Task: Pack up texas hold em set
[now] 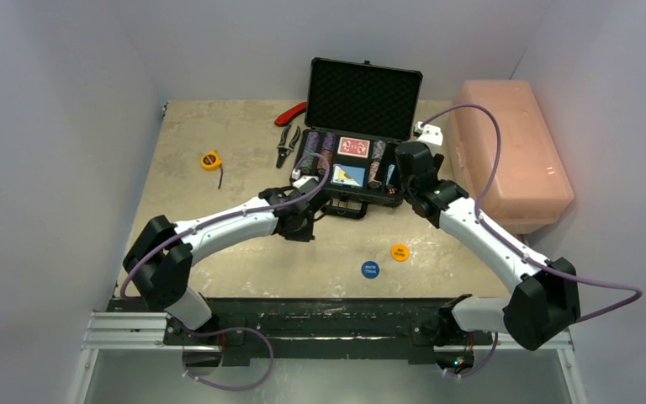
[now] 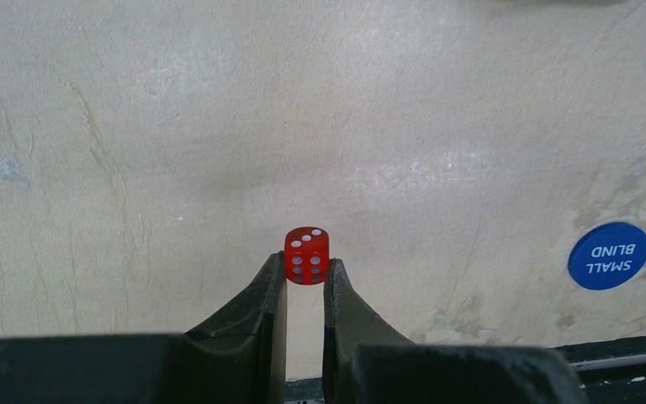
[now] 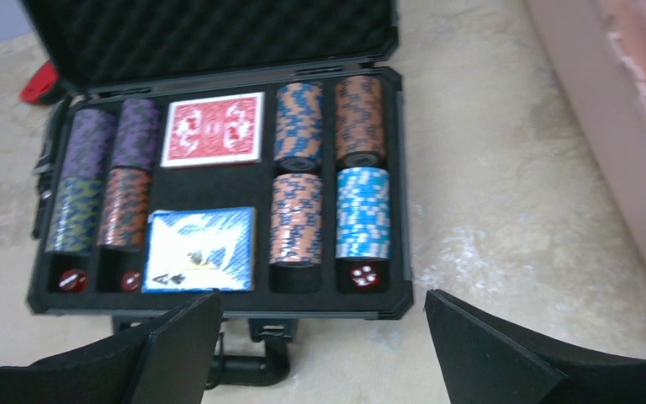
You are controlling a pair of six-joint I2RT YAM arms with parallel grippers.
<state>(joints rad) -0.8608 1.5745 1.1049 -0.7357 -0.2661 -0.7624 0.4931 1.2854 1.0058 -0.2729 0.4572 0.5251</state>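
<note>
Left gripper (image 2: 305, 274) is pinched shut on a small red die (image 2: 307, 254) at its fingertips, lower centre of the left wrist view, seemingly lifted off the table. Right gripper (image 3: 320, 301) hangs wide open and empty over the near edge of the briefcase (image 1: 363, 94). In the top view the left arm sits just off the case's lower-left corner, so the dark free-looking pocket (image 3: 294, 278) in the bottom row lies up and right of the fingers; being a cube, the die has no long axis to align.
</note>
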